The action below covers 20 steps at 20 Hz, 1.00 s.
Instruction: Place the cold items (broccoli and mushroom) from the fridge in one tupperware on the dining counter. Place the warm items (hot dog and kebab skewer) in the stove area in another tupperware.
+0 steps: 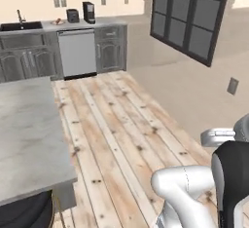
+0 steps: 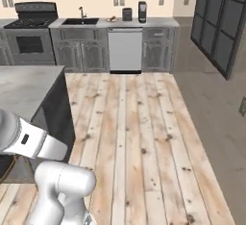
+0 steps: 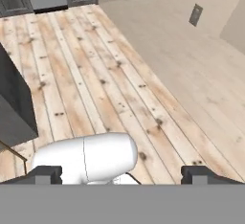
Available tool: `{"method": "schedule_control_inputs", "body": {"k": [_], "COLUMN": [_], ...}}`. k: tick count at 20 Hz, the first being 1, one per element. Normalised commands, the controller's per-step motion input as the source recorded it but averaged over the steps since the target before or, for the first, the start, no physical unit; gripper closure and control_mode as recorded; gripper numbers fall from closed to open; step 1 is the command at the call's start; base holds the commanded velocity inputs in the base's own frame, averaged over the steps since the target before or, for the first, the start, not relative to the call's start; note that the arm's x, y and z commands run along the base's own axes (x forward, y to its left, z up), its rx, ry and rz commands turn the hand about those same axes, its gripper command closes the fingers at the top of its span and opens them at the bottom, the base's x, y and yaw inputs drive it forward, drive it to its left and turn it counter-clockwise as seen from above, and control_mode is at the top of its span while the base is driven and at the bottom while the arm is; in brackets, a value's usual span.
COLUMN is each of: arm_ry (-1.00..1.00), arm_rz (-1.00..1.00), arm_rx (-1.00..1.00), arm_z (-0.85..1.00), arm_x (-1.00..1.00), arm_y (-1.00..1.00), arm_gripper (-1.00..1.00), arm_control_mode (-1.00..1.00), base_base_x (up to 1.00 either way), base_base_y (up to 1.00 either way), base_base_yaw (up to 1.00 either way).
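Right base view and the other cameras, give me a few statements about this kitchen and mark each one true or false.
1. The dishwasher stands right of the sink on the far counter run. True.
2. The gripper holds a broccoli. False: its fingertips stand wide apart with nothing between them.
3. The stove sits at the left end of that run. True.
4. The floor is grey tile. False: it is pale wood planks.
5. A coffee machine stands on the counter above the dishwasher. True.
6. The dining counter has a black top. False: it is light grey stone.

No legible text, labels or signs
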Motion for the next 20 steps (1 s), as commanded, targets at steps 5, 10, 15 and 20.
{"method": "schedule_control_inputs", "body": {"k": [5, 10, 15, 20], "arm_ry": [0.0, 0.0, 0.0, 0.0], "arm_rz": [0.0, 0.0, 0.0, 0.0], "arm_rx": [0.0, 0.0, 0.0, 0.0], "arm_z": [0.0, 0.0, 0.0, 0.0], "arm_x": [0.0, 0.0, 0.0, 0.0], "arm_y": [0.0, 0.0, 0.0, 0.0], "arm_gripper": [-1.0, -1.0, -1.0, -1.0], "arm_control_mode": [1.0, 1.0, 1.0, 1.0], "base_base_x": [1.0, 1.0, 1.0, 1.0], "base_base_y": [-0.62, -0.73, -0.61, -0.26], "base_base_yaw": [0.38, 0.29, 0.11, -0.01]}}
